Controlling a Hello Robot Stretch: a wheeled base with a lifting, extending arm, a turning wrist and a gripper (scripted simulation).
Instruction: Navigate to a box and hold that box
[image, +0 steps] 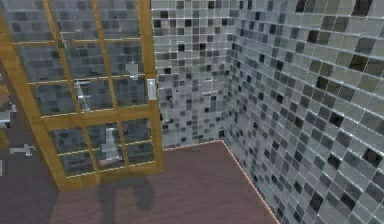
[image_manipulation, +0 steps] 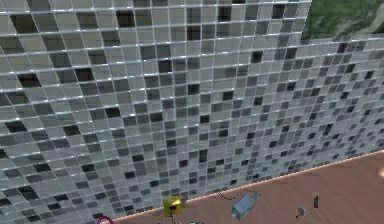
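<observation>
Across the arm side view, a mosaic wall (image_manipulation: 150, 100) of grey, black and white tiles ran from the left edge to the right, with a green patch (image_manipulation: 345, 18) above its top in the upper right corner; the same tiling met in a corner at the forward view's centre and right. At the forward view's left stood a wood-framed glass door (image: 85, 85), its panes showing the same mosaic tiling. Brown plank floor (image: 170, 190) lay in the lower part of that view, hemmed by door and tiles, so the robot seemingly faced a dead corner.

Along the arm side view's bottom edge, small things lay on the floor near the wall's foot, apparently just scattered there: a flat blue-grey thing (image_manipulation: 245, 204) at lower centre, tilted in the picture, was the likeliest box, though too small to be sure; left of it sat a yellow blob (image_manipulation: 173, 205); right of it, two dark specks (image_manipulation: 300, 212); a pale bit (image_manipulation: 380, 172) touched the right edge.

As for the gripper, its state could not be told from these views; judging by that, the approach was not yet done.
</observation>
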